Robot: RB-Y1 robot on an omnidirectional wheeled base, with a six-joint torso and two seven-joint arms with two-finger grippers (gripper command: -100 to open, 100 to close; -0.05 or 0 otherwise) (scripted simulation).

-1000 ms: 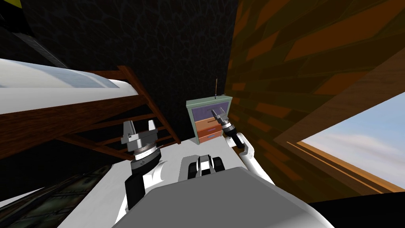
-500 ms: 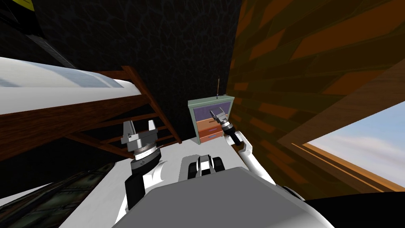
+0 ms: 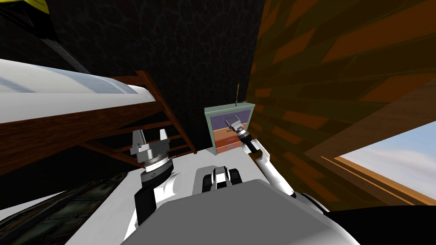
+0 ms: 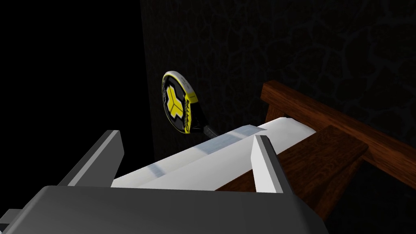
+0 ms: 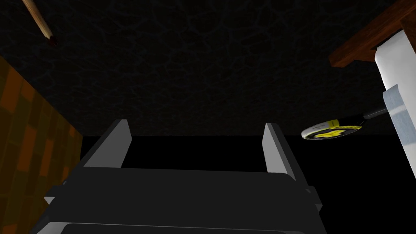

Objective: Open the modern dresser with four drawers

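Observation:
The dresser [image 3: 220, 135] is small, with a grey-green frame, a purple top drawer and orange drawers below. It stands in the corner between the dark wall and the orange-brown wall. My right gripper [image 3: 233, 122] is stretched out in front of its upper drawers, fingers open with nothing between them. In the right wrist view the gripper [image 5: 199, 144] points at the dark wall, and the dresser front is hidden from it. My left gripper [image 3: 149, 135] is raised by the bed, open and empty [image 4: 187, 158].
A bed [image 3: 64, 95] with a white mattress and dark wooden frame stands to the left. A yellow-black racket [image 4: 178, 101] leans at the wall by the bed. A thin stick [image 3: 237, 92] rises from the dresser's top. A window [image 3: 391, 161] is at the right.
My right arm has reached farther out, and its gripper now sits a little left across the dresser front. The whole head view has shifted slightly. The left arm has stayed put.

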